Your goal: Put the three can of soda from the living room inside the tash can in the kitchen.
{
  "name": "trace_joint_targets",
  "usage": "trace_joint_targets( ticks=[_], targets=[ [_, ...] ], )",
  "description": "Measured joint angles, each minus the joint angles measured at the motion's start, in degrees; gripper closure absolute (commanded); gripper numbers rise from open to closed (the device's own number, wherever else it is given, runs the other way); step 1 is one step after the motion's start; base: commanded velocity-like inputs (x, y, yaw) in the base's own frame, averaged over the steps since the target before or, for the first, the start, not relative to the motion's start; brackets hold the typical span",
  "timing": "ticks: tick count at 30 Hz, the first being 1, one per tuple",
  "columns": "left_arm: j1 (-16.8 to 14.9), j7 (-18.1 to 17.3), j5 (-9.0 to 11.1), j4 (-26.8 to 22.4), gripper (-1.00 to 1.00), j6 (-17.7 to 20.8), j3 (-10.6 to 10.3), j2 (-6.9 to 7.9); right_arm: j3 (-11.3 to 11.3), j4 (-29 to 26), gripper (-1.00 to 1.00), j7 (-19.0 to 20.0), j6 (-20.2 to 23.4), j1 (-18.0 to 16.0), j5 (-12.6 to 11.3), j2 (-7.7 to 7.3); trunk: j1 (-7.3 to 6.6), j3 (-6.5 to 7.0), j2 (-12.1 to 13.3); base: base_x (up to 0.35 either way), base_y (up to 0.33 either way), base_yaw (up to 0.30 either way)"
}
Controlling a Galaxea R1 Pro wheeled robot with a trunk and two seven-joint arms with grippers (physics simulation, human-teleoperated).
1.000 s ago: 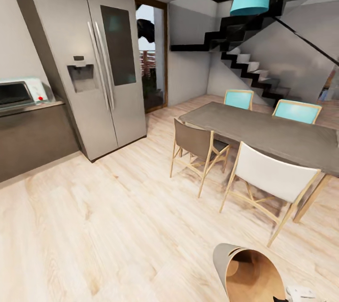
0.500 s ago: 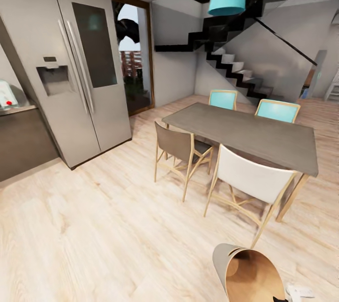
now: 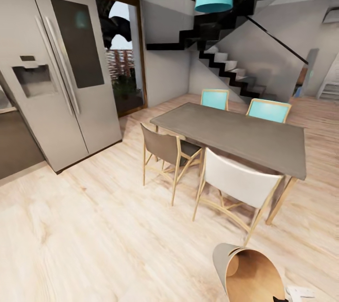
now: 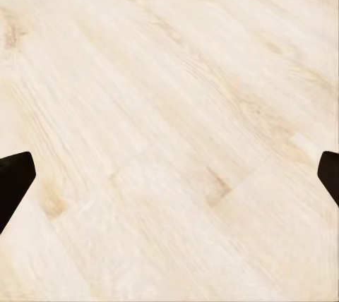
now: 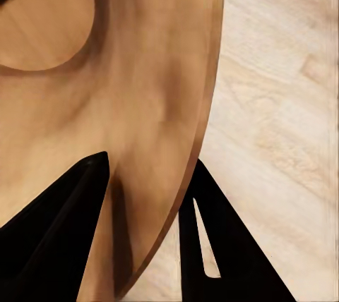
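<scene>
Gripping tash can (image 3: 245, 276) rim, right tool (image 5: 145, 235).

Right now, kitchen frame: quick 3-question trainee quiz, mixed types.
1. True or false: the right gripper has its fingers on either side of the trash can wall.
2. How many chairs at the dining table have teal backs? A) one B) two C) four
3. Fill in: the left gripper hangs open over bare ____.

Key: 1 true; 2 B; 3 floor.
</scene>
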Motion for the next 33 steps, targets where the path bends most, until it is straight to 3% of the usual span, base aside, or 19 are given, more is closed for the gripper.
trace_joint_targets(
  ticks=[17, 33],
  targets=[
    [0.0, 0.0, 0.0, 0.0, -1.0, -0.2, 0.3, 0.0, 0.0, 0.0, 1.0, 0.0, 0.0, 0.0, -0.1, 0.0, 0.0, 0.72, 0.0, 0.028, -0.05, -0.222],
    [0.0, 0.0, 0.0, 0.1, -1.0, -0.5, -0.2, 0.0, -0.1, 0.0, 1.0, 0.0, 0.0, 0.0, -0.1, -0.01, 0.0, 1.39, 0.0, 0.0, -0.258, -0.231]
  ],
)
